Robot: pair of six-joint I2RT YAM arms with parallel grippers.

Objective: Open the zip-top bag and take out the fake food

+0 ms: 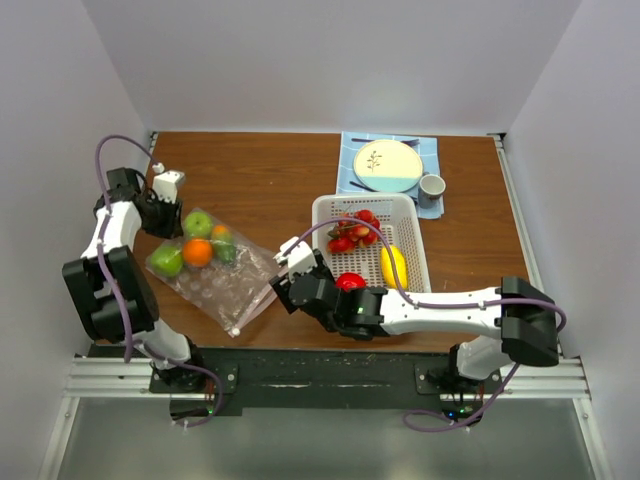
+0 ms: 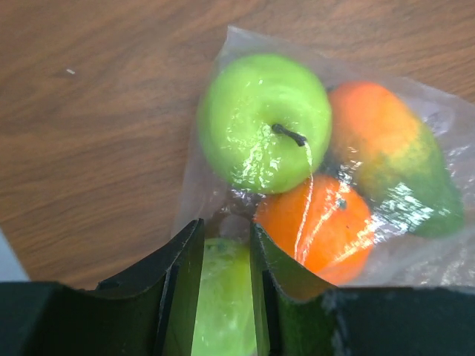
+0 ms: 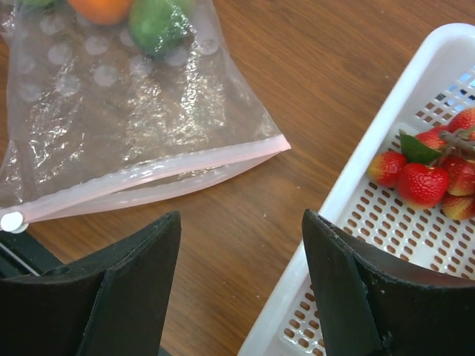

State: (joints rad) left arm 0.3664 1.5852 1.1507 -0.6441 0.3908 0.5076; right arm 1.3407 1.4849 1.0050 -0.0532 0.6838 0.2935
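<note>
On the table [image 1: 260, 180], left of the white basket [image 3: 356, 185]: the zip-top bag [image 1: 225, 285], fake food [image 1: 197, 252] bunched at its closed end. Left hand [image 2: 226, 230] narrowly parted there, held above a green fruit [image 2: 223, 297]. Right hand [image 3: 241, 216] spread wide, empty, just beside the zip edge.

The left arm [image 1: 108, 232], over the base plate's [image 1: 320, 376] left end, and the right arm [image 1: 440, 310], over its right end, have white links and bulky black joints. A thin purple cable [image 1: 100, 160] loops along each. Fingers [image 3: 126, 297] are matte black wedges with flat inner faces.
</note>
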